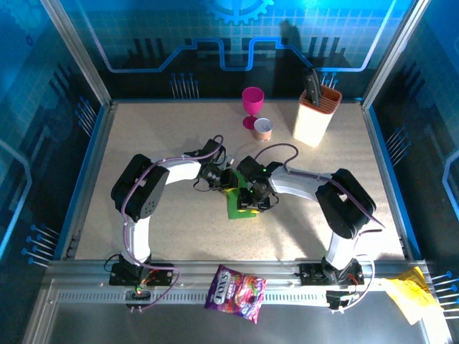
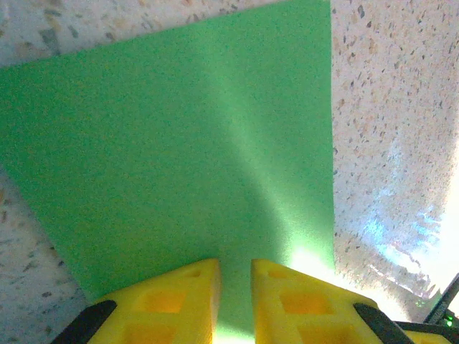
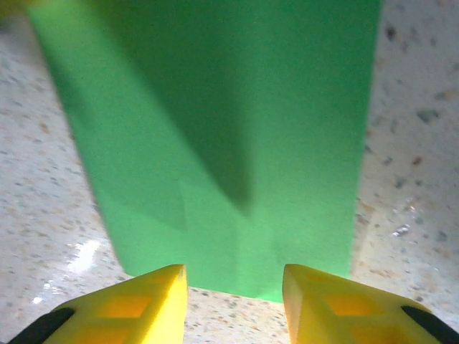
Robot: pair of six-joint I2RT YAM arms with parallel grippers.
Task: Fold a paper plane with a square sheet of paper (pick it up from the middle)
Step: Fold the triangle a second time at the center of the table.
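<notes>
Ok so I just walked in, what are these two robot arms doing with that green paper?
Both arms reach in over the square sheet of green paper in the middle of the table. The left gripper has its fingers close together over one edge of the sheet; whether it pinches the paper is unclear. The right gripper is open, with a paper edge just ahead of its fingertips. Nothing looks like a plane yet.

Square sheet of paper: bright green, plain, unmarked, with a paler streak down its middle. My left fingers and my right fingers: yellow, black behind. Surface: beige with dark speckles. Snack bag: purple, printed. Goblet: magenta. Knife block: cream, orange top. Crumpled paper: yellow.
</notes>
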